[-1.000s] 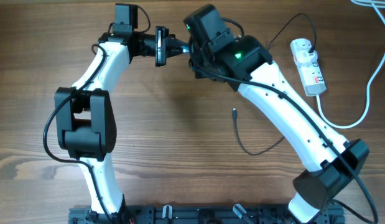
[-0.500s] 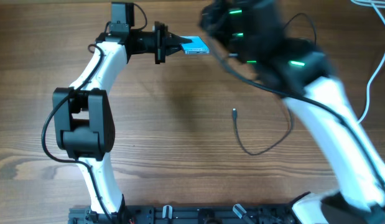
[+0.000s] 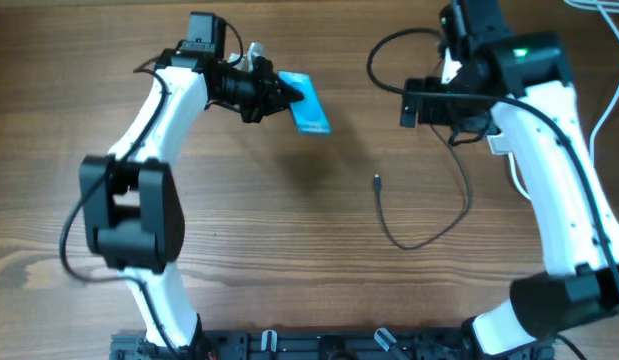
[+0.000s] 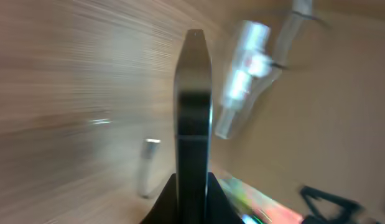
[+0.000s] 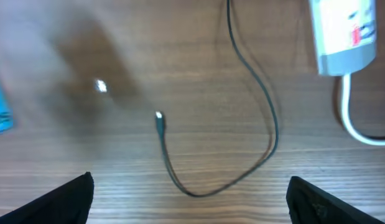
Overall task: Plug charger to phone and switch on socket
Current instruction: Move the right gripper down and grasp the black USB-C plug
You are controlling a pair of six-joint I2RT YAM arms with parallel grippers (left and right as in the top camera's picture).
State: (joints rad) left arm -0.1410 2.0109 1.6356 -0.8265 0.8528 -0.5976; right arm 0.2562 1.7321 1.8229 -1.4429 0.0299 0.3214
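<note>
While the left pincer (image 3: 274, 92) clamps the phone (image 3: 309, 103) aloft for plugging, the right pincer (image 3: 421, 103) gapes wide near the charger (image 3: 376, 183), likely to fetch it.

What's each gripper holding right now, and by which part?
Left gripper clamps the phone by one long side. Right gripper is open, holding nothing.
</note>
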